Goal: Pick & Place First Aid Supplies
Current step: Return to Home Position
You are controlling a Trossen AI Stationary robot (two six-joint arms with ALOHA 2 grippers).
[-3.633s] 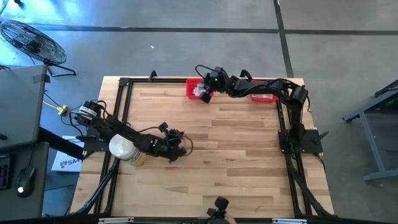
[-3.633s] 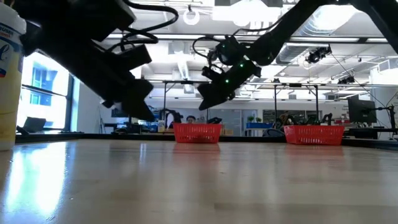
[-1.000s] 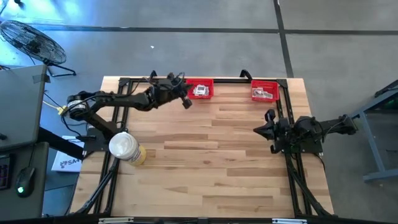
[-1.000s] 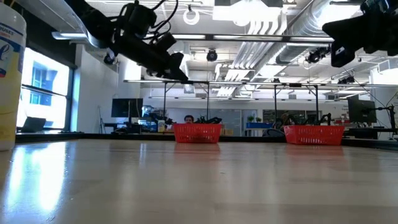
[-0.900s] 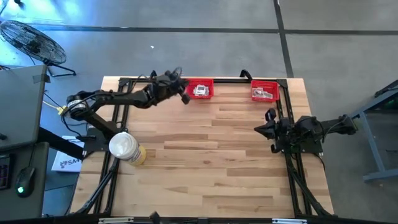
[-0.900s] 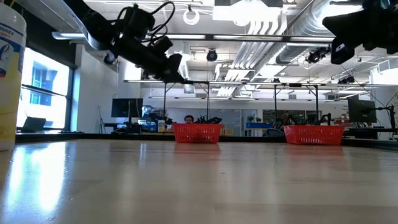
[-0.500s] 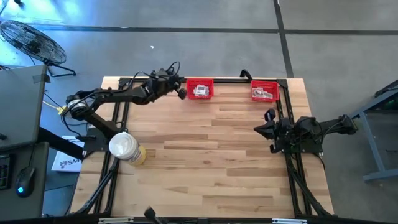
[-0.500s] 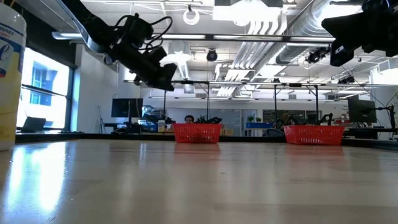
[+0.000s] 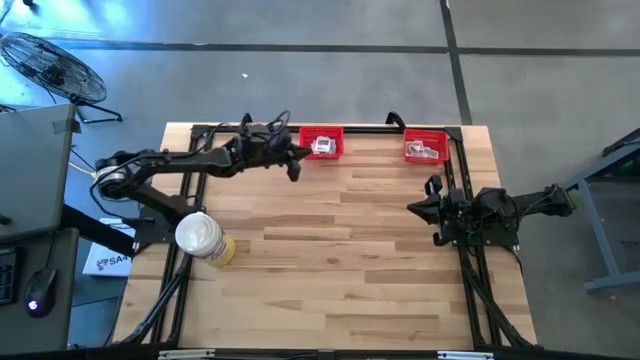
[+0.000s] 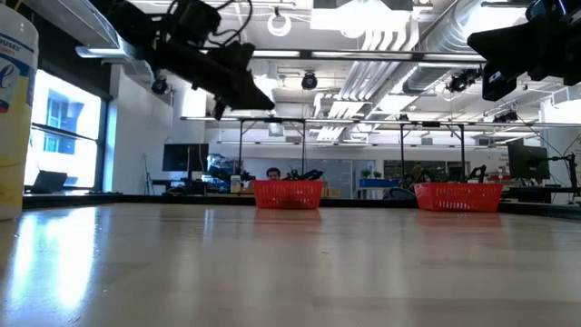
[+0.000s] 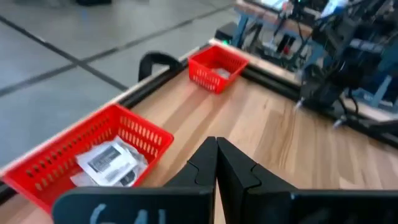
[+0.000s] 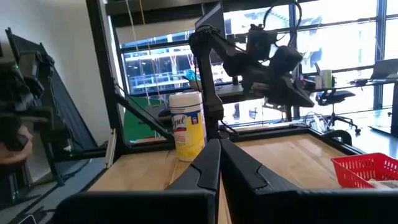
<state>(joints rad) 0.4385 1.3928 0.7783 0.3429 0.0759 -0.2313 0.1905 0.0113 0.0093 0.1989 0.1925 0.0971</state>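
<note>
The first aid supplies show as white packets with dark centres (image 11: 109, 163) in a red bin (image 11: 144, 134) at the table's far edge, with more packets (image 9: 424, 151) in a second red bin (image 9: 425, 133) to its right. My left gripper (image 11: 216, 147) is shut and empty. It hovers above the table just left of the left bin (image 9: 321, 129) and points toward the right. My right gripper (image 12: 217, 144) is shut and empty, drawn back at the table's right edge (image 9: 418, 208).
A large white cylinder with a yellowish base (image 9: 200, 236) stands near the table's left edge. A black frame (image 9: 195, 180) runs along the table's left, far and right sides. Bare wood (image 9: 330, 260) fills the middle and near part.
My left gripper swung toward the table's far edge, ending beside the left bin, rolling about its own axis as it went. It stayed shut.
</note>
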